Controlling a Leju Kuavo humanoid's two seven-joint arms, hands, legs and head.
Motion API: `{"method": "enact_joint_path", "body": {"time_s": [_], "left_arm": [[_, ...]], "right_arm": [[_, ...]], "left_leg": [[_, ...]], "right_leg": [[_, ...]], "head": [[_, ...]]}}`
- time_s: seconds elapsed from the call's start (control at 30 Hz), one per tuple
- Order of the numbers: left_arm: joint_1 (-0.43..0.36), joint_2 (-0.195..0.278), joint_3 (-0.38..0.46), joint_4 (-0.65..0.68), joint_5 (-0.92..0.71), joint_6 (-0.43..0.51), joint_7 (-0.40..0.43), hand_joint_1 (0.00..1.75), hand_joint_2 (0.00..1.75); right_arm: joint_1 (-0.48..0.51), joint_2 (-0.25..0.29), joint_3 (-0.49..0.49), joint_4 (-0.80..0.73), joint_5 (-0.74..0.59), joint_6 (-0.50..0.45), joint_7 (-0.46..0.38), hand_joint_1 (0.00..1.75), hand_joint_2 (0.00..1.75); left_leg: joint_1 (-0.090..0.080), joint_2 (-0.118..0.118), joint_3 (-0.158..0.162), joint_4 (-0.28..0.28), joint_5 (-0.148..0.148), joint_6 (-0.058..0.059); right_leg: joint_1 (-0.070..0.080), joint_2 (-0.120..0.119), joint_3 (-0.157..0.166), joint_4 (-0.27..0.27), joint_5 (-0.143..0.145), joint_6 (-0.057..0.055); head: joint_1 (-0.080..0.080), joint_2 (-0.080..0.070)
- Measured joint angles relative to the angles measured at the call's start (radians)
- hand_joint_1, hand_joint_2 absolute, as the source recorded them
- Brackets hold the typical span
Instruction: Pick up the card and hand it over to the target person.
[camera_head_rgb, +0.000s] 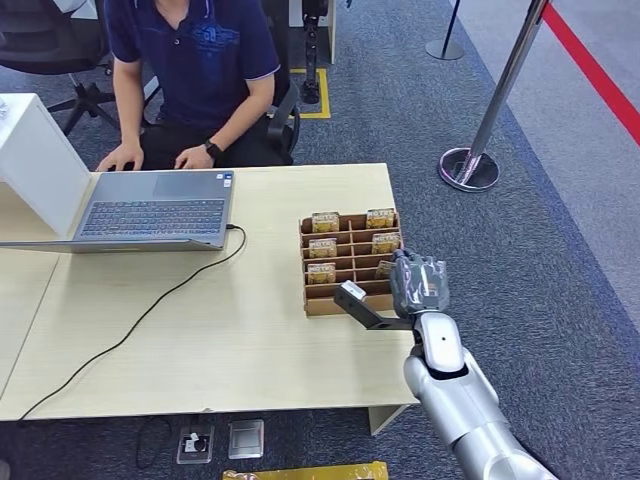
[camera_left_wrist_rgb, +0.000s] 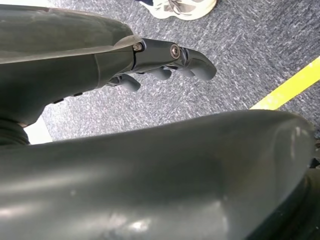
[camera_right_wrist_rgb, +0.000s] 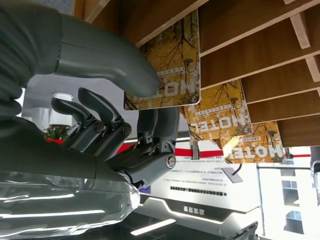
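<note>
card (camera_right_wrist_rgb: 166, 65) | in wooden rack (camera_head_rgb: 349, 262) | between right robot hand (camera_right_wrist_rgb: 124, 130) thumb and fingers

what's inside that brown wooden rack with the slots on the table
Yellow HOTEL cards stand in several slots of the brown wooden slotted rack. The robot's right hand covers its near right corner, where a card's edge peeks out; the rest there is hidden.

an office: laptop (camera_head_rgb: 155, 212) on desk (camera_head_rgb: 249, 320), grey carpet (camera_head_rgb: 543, 260).
</note>
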Motion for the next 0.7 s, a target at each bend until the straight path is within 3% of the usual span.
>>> {"method": "enact_joint_path", "body": {"time_s": [0.2,0.33,0.53,0.7], "left_arm": [[0.002,0.0,0.005,-0.001,0.002,0.0,0.004,0.0,0.0],[0.001,-0.002,0.009,-0.001,0.003,0.007,0.009,0.0,0.0],[-0.005,-0.001,-0.023,0.003,-0.013,0.01,0.011,0.0,0.0],[-0.019,0.005,-0.072,0.005,-0.014,0.005,0.017,0.0,0.0]], "right_arm": [[0.064,-0.019,0.024,-0.32,-0.147,-0.029,-0.119,1.75,1.75],[0.04,-0.015,0.071,-0.423,-0.265,-0.033,-0.205,1.75,1.75],[-0.15,0.057,0.146,-0.179,-0.34,-0.069,-0.256,1.75,1.75],[-0.321,0.149,0.121,0.112,-0.303,-0.116,-0.242,1.75,1.75]], "left_leg": [[0.0,0.0,-0.002,0.002,-0.001,0.0],[-0.001,0.0,-0.003,0.002,-0.001,0.0],[0.0,0.006,-0.003,0.001,0.0,0.0],[0.0,0.007,-0.001,0.001,0.0,-0.001]], "right_leg": [[0.0,0.0,-0.002,0.002,-0.001,0.0],[-0.001,0.001,-0.003,0.003,-0.001,0.0],[0.0,0.006,-0.004,0.002,0.001,0.0],[0.0,0.008,-0.003,0.002,0.002,0.0]], "head": [[0.0,0.0],[0.0,0.0],[0.0,0.0],[0.0,0.0]]}}
